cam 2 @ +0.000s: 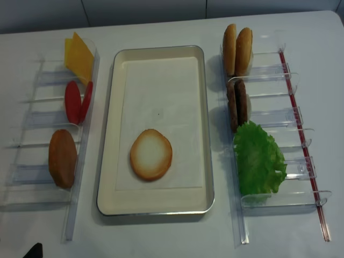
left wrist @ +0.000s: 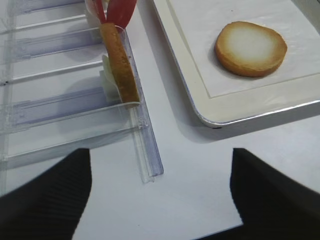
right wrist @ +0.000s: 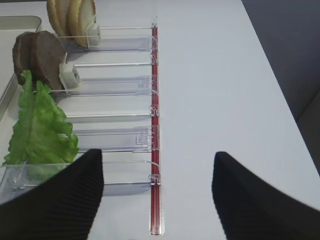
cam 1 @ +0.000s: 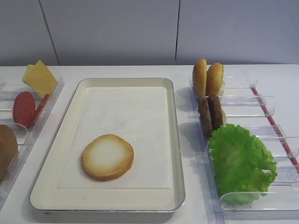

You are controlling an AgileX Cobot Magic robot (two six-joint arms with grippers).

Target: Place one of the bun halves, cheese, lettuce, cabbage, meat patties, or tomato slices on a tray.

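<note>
A bun half [cam 1: 107, 157] [cam 2: 151, 154] [left wrist: 251, 48] lies flat, pale face up, on the paper liner at the near end of the cream tray [cam 1: 170, 121] [cam 2: 110, 107]. Nothing touches it. My left gripper [left wrist: 160, 150] hovers open over bare table, left of the tray's near corner. Open as well, my right gripper [right wrist: 157, 151] hangs above the near end of the right bins. Lettuce [cam 1: 240, 161] [right wrist: 40, 125], meat patties [cam 1: 210, 112] and two domed buns [cam 1: 208, 78] stand in the right bins. Cheese [cam 1: 39, 77], tomato slices [cam 1: 24, 108] and another bun [cam 2: 62, 157] sit in the left bins. Cabbage is out of view.
Clear plastic bin racks [cam 2: 269, 129] [cam 2: 43, 134] flank the tray on both sides. A red strip [right wrist: 154, 125] runs along the right rack's outer edge. The left rack's rail end [left wrist: 150, 170] juts out just ahead of my left gripper.
</note>
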